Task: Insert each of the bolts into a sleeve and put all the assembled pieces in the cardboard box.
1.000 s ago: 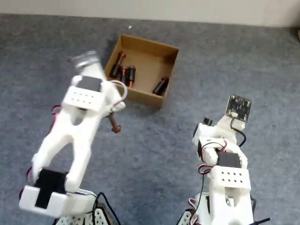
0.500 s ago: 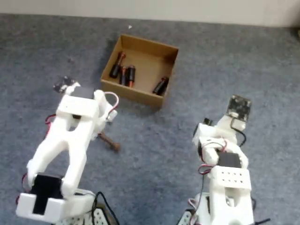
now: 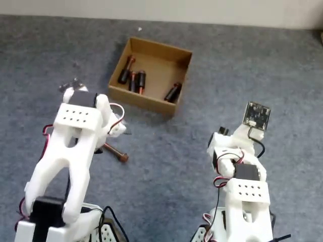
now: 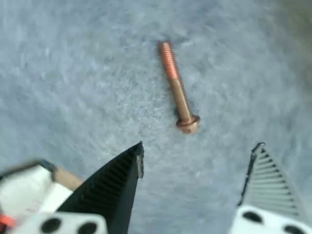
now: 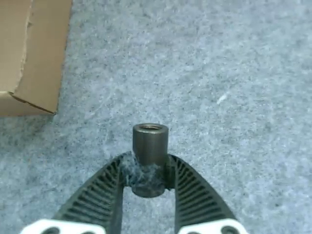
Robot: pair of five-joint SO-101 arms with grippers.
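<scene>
Left tool (image 4: 199, 145), spread wide, hangs over the bolt (image 4: 177, 87) (pickup apparently in hand). Right tool (image 5: 147, 163) clenches a sleeve (image 5: 150, 139); next, straddle the shank.

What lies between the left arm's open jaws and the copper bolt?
Just bare grey carpet, seen in the left wrist view; the bolt lies ahead, untouched.

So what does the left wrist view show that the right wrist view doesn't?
Left wrist, not right: a bare bolt lying flat on the carpet, just beyond the open left gripper. Right wrist, not left: a dark sleeve held in the right gripper, its open end showing, and a corner of the box. Both: the grey carpet.
</scene>
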